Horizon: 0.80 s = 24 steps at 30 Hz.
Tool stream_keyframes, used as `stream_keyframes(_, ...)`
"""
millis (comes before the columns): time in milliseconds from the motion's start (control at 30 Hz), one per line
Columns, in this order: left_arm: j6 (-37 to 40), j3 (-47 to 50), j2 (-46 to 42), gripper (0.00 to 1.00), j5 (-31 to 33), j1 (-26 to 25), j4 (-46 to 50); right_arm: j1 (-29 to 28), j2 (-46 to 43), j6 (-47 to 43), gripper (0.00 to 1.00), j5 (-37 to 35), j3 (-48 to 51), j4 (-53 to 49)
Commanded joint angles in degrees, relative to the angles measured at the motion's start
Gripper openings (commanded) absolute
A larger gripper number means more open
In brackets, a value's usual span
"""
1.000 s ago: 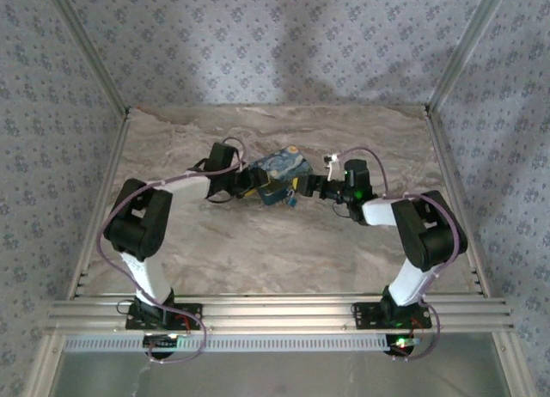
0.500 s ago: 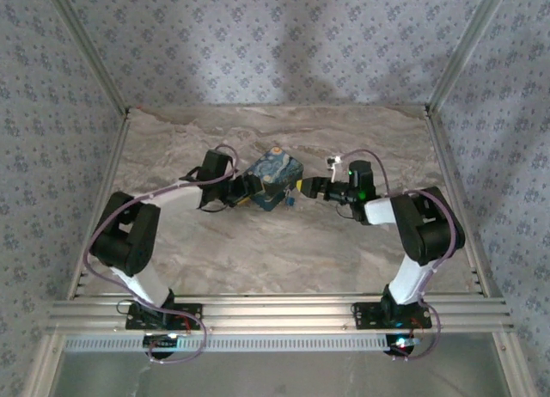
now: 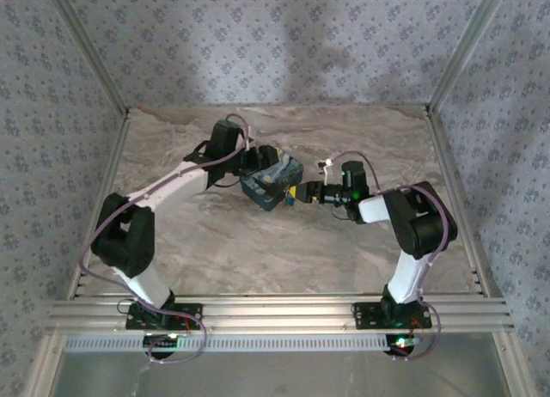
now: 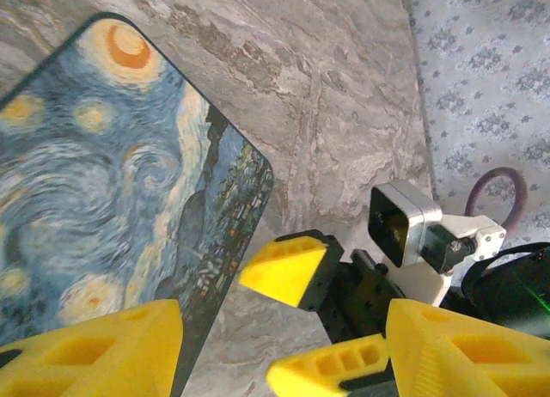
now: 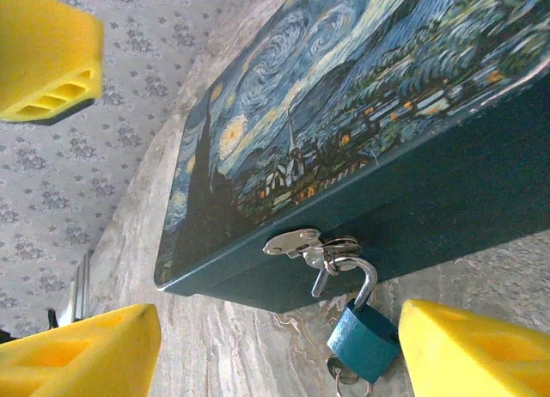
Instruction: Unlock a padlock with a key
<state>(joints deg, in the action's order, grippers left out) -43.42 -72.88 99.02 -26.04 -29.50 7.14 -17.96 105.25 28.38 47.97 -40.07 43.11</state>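
We judge the step in hand to be the approach to the padlock [image 5: 365, 335]. It hangs from the hasp [image 5: 296, 241] on the front of the box [image 5: 361, 62], between the wide-spread right fingers [image 5: 468, 354] and nearest the right-hand one. The left fingers [image 4: 94, 350], also wide, sit at the box corner and hold nothing. The next move is to grip the open padlock and unhook it from the hasp. The right wrist view resolves padlock and hasp; the top view gives both arms meeting at the box.

The box [image 3: 273, 179] is flanked by the left claw [image 3: 257, 161] at 10 o'clock, with the right claw [image 3: 298, 193] and the hung padlock [image 5: 364, 338] at 4.
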Motion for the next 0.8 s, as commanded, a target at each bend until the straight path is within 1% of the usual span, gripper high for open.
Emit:
stream_keyframes(0, 1.0, -2.5, 3.9, 0.64, -1.7, -0.7, 2.2, -0.4, 2.6, -1.0, 0.74, 2.5, -1.8, 1.6)
stream_keyframes(133, 1.0, -3.3, 5.9, 0.62, -1.6, -1.0, 2.4, -0.7, 5.0, -0.9, 0.73, 3.8, -2.7, 2.8)
stream_keyframes(267, 1.8, -3.0, 6.7, 0.62, -0.1, -1.0, 3.4, -1.1, 6.8, -0.9, 0.72, 4.9, -3.8, 3.7)
stream_keyframes(533, 1.6, -2.2, 7.8, 0.62, 0.6, -1.0, 3.3, -2.0, 9.3, -1.5, 0.71, 5.9, -5.7, 3.8)
stream_keyframes(700, 1.1, -1.9, 8.2, 0.62, 0.5, -1.0, 2.9, -2.6, 10.6, -1.7, 0.68, 6.7, -6.2, 4.3)
stream_keyframes(767, 0.9, -1.8, 8.2, 0.62, 0.5, -1.1, 2.7, -2.7, 11.0, -1.4, 0.66, 7.4, -6.3, 4.7)
